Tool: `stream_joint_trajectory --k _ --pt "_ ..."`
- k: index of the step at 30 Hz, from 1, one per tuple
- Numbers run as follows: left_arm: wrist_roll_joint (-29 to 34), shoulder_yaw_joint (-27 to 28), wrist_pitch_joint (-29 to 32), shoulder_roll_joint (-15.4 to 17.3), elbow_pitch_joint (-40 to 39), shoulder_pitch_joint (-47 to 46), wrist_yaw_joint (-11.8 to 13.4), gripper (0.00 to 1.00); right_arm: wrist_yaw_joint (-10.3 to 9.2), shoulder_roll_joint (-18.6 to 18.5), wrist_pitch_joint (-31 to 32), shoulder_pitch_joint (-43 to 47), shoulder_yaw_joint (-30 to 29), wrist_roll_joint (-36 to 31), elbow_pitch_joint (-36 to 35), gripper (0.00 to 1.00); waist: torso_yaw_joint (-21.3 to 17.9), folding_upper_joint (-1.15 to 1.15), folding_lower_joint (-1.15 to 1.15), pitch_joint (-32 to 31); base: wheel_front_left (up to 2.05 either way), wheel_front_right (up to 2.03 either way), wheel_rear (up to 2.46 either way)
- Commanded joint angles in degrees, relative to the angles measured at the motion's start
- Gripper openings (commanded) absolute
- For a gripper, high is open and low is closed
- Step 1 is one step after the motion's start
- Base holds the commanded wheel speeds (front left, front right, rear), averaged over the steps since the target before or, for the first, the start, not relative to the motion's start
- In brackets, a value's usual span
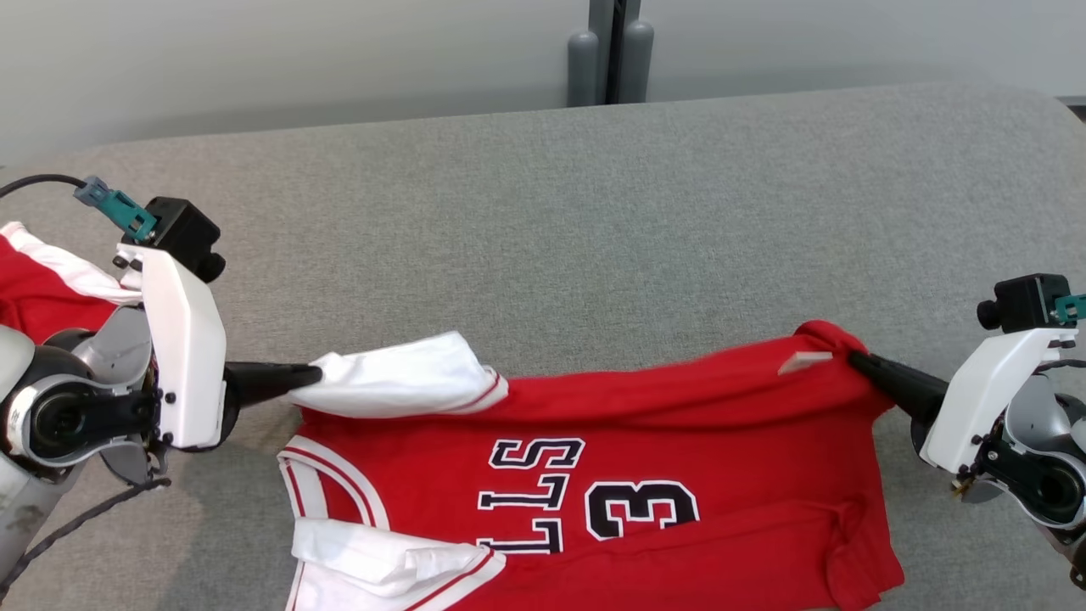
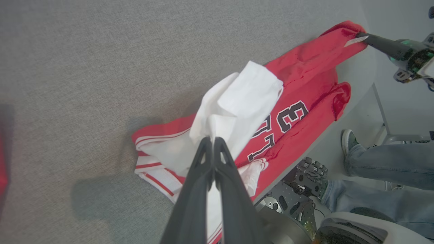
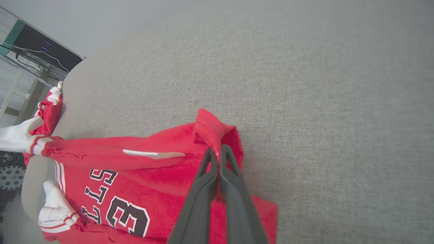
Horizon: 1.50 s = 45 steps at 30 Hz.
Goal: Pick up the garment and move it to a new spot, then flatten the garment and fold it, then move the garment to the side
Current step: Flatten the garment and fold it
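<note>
jersey (image 1: pixel 679 441): red, at 6 o'clock on the grey table (image 1: pixel 594 212), far edge pulled up off the surface
feel: light and floppy, will probably sag, so grab corners and hems
left gripper (image 1: pixel 312 375): 9 o'clock, pinched tight on the white sleeve (image 1: pixel 399 382)
right gripper (image 1: pixel 855 360): 3 o'clock, clamped on the red hem corner

The head camera is looking down from six o'clock; the wrist cameras, close at nine and three, are sharing the jersey (image 1: pixel 730 424).

Bright, even, diffuse light covers the grey tabletop (image 1: pixel 594 212). Soft-edged shadows lie on it just beside the collar end of the red garment (image 1: pixel 721 441) in the head and left wrist views. Both wrist views bow toward their edges; the head view is sharp.
</note>
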Motion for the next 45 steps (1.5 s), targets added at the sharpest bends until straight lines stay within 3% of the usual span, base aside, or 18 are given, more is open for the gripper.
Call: stream_joint_trajectory --k 1,10,19,45 --pt "-0.80 0.11 0.74 0.83 -1.91 1.19 0.88 0.00 0.04 -0.86 1.98 0.71 0.46 1.67 -0.86 0.00 0.68 0.00 0.00 -0.90 0.00 0.00 0.00" --pt "-3.44 -1.13 4.84 4.29 -9.09 4.91 4.72 0.00 0.04 -4.73 11.90 1.18 2.00 7.63 -2.88 0.00 1.30 0.00 0.00 -2.47 0.00 0.00 0.00" --pt "-4.51 -3.22 7.85 6.30 -11.16 8.33 7.12 0.00 0.04 -5.07 16.09 2.50 2.94 9.59 -2.09 0.00 1.30 0.00 0.00 -2.81 0.00 0.00 0.00" --pt "-2.88 -5.67 8.94 6.68 -9.47 10.70 7.19 0.00 0.04 -7.62 19.21 6.74 3.14 8.99 -8.05 0.00 -0.12 0.00 0.00 -2.40 0.00 0.00 0.00"
